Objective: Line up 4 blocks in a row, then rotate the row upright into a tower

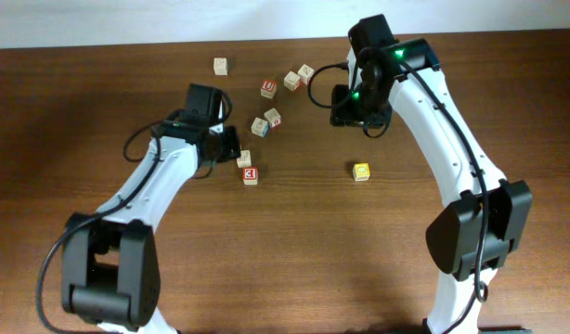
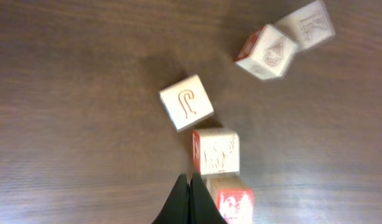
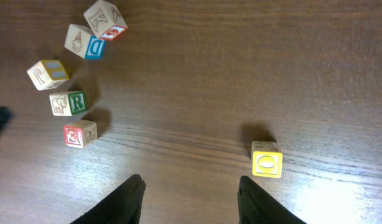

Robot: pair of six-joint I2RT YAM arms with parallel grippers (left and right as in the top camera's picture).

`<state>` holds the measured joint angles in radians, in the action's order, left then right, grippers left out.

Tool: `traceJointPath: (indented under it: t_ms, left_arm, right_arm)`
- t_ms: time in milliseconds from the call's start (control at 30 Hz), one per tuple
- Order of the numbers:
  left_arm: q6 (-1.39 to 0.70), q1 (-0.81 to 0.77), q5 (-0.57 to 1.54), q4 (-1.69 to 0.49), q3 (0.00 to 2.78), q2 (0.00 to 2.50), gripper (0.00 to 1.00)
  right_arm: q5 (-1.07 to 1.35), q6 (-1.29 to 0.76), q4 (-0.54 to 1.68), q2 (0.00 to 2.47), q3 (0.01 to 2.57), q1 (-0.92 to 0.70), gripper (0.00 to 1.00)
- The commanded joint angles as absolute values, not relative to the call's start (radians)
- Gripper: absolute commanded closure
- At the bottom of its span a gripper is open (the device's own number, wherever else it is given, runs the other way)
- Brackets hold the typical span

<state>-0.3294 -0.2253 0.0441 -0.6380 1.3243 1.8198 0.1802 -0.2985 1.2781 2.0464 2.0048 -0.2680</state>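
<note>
The blocks (image 1: 260,126) lie scattered on the table (image 1: 99,93) — nine show from overhead, all resting on the wood, none lifted. Most sit in a loose group between my two arms.

Closest to my left gripper (image 2: 190,186) is the picture block (image 2: 216,152), pale with a red side, just off the fingertips. I cannot tell whether they touch it. The red block (image 2: 231,205) sits right behind it, alongside my fingers, and the two are touching or nearly so. The J block (image 2: 186,102) lies just beyond, turned at an angle. Two more rest farther out, close together and blurred. My left fingers are pressed together with nothing between them.

The yellow block (image 3: 266,160) stands alone, well apart from the group. My right gripper (image 3: 191,182) hovers over bare wood near it — jaws apart, nothing between them, the block just ahead of one finger. From that wrist the group shows off to one side as five blocks in a curving line, among them the R block (image 3: 68,102) with its green letter and the D block (image 3: 84,42) with its blue one.

Overhead, a lone block (image 1: 220,66) sits near the far edge of the table, away from the rest.
</note>
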Motion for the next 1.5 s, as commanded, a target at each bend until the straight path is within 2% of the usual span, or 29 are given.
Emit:
traceJointPath:
  t_ms: [0,133,400,667,800,900,967,1000,1033,1067,1100,1133,1167,1233,1267,1300,1333,1467]
  left_arm:
    - [-0.283,-0.220,-0.017,-0.722,1.408,1.690,1.00]
    - [-0.283,-0.220,-0.072,-0.728,1.408,1.671,1.00]
    - [-0.283,-0.220,-0.072,-0.724,1.408,1.671,1.00]
    - [-0.283,-0.220,-0.072,-0.724,1.408,1.671,1.00]
    - [-0.283,-0.220,-0.071,-0.720,1.408,1.671,1.00]
    - [-0.283,-0.220,-0.071,-0.720,1.408,1.671,1.00]
    - [-0.283,-0.220,-0.068,-0.721,1.414,1.668,1.00]
    - [-0.283,-0.220,-0.068,-0.729,1.425,1.658,0.96]
    - [-0.283,-0.220,-0.068,-0.739,1.438,1.645,0.80]
    - [-0.283,-0.220,-0.068,-0.746,1.451,1.627,0.34]
    - [-0.283,-0.220,-0.068,-0.746,1.456,1.605,0.06]
    - [-0.283,-0.220,-0.068,-0.746,1.456,1.583,0.01]
    - [-0.283,-0.220,-0.069,-0.748,1.456,1.560,0.01]
    - [-0.283,-0.220,-0.068,-0.763,1.456,1.544,0.01]
    - [-0.283,-0.220,-0.068,-0.765,1.456,1.544,0.01]
    - [-0.283,-0.220,-0.068,-0.765,1.456,1.544,0.01]
    - [-0.283,-0.220,-0.068,-0.765,1.456,1.544,0.01]
    - [-0.283,-0.220,-0.068,-0.765,1.456,1.544,0.01]
  right_arm:
    - [0.142,-0.351,1.303,2.016,1.944,-0.219,0.62]
    - [0.062,-0.410,1.272,2.017,1.752,-0.169,0.62]
    - [0.064,-0.431,1.037,2.017,1.477,-0.163,0.62]
    - [0.151,-0.454,0.842,2.045,1.466,-0.272,0.62]
    - [0.361,-0.397,0.654,2.056,1.474,-0.308,0.62]
    - [0.420,-0.401,0.620,2.054,1.509,-0.297,0.62]
    - [0.413,-0.393,0.696,2.032,1.598,-0.274,0.62]
    - [0.407,-0.358,0.767,2.008,1.665,-0.258,0.61]
    - [0.403,-0.331,0.823,1.993,1.710,-0.247,0.56]
    - [0.387,-0.301,0.902,1.979,1.769,-0.239,0.48]
    - [0.350,-0.279,0.989,1.966,1.827,-0.234,0.43]
    - [0.308,-0.265,1.053,1.953,1.867,-0.234,0.39]
    - [0.245,-0.265,1.138,1.930,1.921,-0.235,0.30]
    - [0.187,-0.265,1.230,1.878,1.982,-0.235,0.20]
    - [0.165,-0.265,1.258,1.839,1.998,-0.235,0.09]
    - [0.149,-0.266,1.274,1.800,2.002,-0.235,0.05]
    - [0.133,-0.266,1.295,1.733,2.002,-0.235,0.02]
    - [0.118,-0.265,1.380,1.516,2.002,-0.235,0.02]
